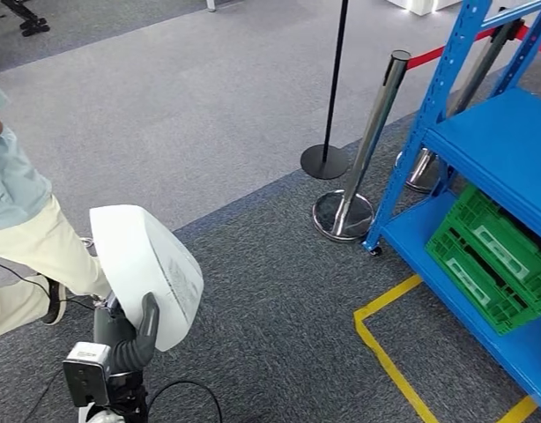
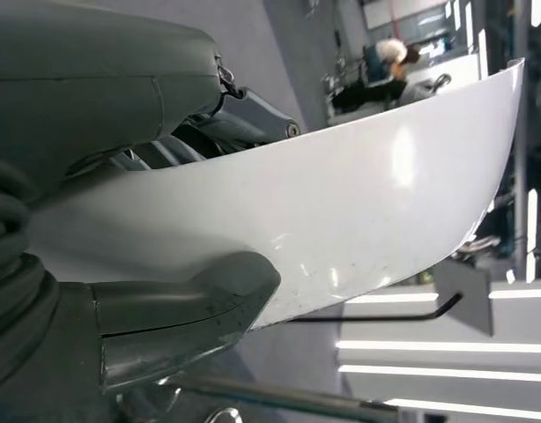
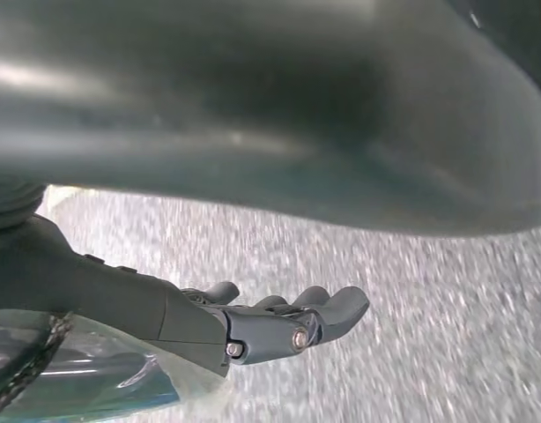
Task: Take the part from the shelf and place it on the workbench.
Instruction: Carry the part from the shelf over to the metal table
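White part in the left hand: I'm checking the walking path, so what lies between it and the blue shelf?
In the head view, grey carpet with yellow tape and a metal post on it separates the white part from the blue shelf.

The left hand (image 1: pixel 131 339) grips a white curved part (image 1: pixel 144 269) above grey carpet (image 1: pixel 255 291), well apart from the blue shelf (image 1: pixel 500 150).
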Robot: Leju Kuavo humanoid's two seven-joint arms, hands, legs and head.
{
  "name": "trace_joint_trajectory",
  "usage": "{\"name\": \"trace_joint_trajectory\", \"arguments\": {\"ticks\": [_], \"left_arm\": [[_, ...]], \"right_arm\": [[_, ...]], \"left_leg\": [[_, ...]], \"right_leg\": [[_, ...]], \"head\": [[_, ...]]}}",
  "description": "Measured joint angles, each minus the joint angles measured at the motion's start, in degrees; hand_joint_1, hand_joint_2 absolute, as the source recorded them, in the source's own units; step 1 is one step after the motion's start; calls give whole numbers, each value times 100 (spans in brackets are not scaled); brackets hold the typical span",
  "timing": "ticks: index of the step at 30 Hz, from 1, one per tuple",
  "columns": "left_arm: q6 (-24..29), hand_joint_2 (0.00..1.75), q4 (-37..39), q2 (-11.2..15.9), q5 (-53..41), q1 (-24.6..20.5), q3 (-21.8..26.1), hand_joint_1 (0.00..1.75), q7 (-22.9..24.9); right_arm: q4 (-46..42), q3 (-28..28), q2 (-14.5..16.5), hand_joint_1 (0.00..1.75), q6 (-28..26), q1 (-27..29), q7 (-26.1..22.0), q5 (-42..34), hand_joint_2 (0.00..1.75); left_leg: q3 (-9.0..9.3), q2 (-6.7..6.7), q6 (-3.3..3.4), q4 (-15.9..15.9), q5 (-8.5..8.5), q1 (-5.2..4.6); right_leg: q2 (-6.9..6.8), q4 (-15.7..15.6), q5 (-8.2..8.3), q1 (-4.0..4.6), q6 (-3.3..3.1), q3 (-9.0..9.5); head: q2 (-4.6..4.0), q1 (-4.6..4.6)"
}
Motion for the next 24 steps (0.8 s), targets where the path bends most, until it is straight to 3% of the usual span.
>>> {"name": "trace_joint_trajectory", "arguments": {"ticks": [1,2,3,4,6,8,9,10,11,13,14,16,17,18,19,21,23,24], "left_arm": [[26,175,-20,1,-7,12,-8,175,-24],[47,175,-42,3,-13,39,-16,175,-30],[66,175,-66,7,-17,80,-20,175,-30],[80,175,-91,10,-21,130,-22,175,-31],[90,175,-136,14,-27,184,-29,175,-35],[90,175,-154,14,-30,196,-42,175,-36],[91,175,-154,15,-27,206,-46,175,-34],[96,175,-154,19,-24,219,-48,175,-30],[111,175,-154,22,-19,230,-47,175,-26],[142,175,-157,25,5,251,-40,175,-23],[147,175,-160,25,26,261,-33,175,-27],[117,175,-166,22,77,277,-20,175,-46],[87,175,-166,19,103,284,-14,175,-70],[55,175,-167,15,131,293,-10,175,-102],[26,175,-167,12,157,302,-7,175,-141],[4,175,-167,8,190,292,-7,175,-200],[17,175,-167,5,199,265,-13,175,-224],[27,175,-167,4,203,259,-16,175,-227]], "right_arm": [[0,6,-1,0,-24,-6,10,64,0],[0,16,-2,0,-40,-13,17,127,0],[-1,31,-3,0,-47,-25,19,180,0],[-1,44,-3,0,-52,-37,18,221,0],[-2,58,-5,0,-62,-46,18,255,0],[-2,60,-9,0,-67,-41,18,263,0],[-2,60,-10,0,-67,-36,18,262,0],[-2,60,-12,0,-70,-27,15,260,0],[-2,60,-13,0,-78,-19,7,258,0],[-2,61,-14,0,-68,-12,-42,286,0],[1,73,-11,0,-59,-12,-73,337,0],[6,143,2,0,-83,-16,-110,481,0],[9,195,8,0,-121,-23,-102,544,0],[9,241,13,0,-163,-31,-75,584,0],[9,278,15,0,-195,-39,-40,606,0],[8,299,18,0,-251,-44,16,597,0],[7,300,19,0,-287,-42,27,574,0],[7,300,20,0,-296,-40,28,566,0]], "left_leg": [[61,104,32,-149,6,-37],[65,112,49,-188,-19,-61],[62,38,69,-215,-14,-53],[72,-37,91,-252,6,-38],[101,-185,148,-330,54,1],[105,-335,176,-352,75,15],[104,-420,179,-352,76,16],[109,-509,179,-351,75,17],[117,-602,177,-349,73,21],[141,-779,151,-332,59,37],[139,-853,123,-305,43,38],[94,-979,59,-235,19,41],[62,-1041,23,-214,24,46],[37,-1103,-7,-206,36,58],[17,-1111,-38,-195,35,67],[-92,-894,-92,37,-107,60],[-398,-585,-136,707,-443,62],[-576,-518,-148,1086,-596,72]], "right_leg": [[-61,0,-14,14,24,5],[-129,-6,-25,26,51,12],[-194,-25,-35,26,78,25],[-167,-20,-69,24,111,35],[123,261,-264,15,168,-72],[446,1003,-605,6,180,-423],[499,1384,-732,4,182,-626],[516,1609,-755,-1,186,-768],[523,1617,-657,-9,192,-815],[601,1016,-201,-38,208,-612],[734,631,-16,-60,218,-460],[952,153,124,-94,191,-247],[984,103,102,-90,155,-214],[930,94,102,-83,109,-198],[860,101,114,-75,71,-194],[726,87,122,-74,4,-174],[569,83,102,-50,-50,-156],[485,83,91,-33,-68,-151]], "head": [[0,1],[0,-4],[0,-5],[0,3],[0,20],[0,28],[0,28],[0,26],[0,26],[0,27],[0,30],[0,30],[0,29],[0,27],[0,27],[0,-7],[0,-39],[0,-40]]}}
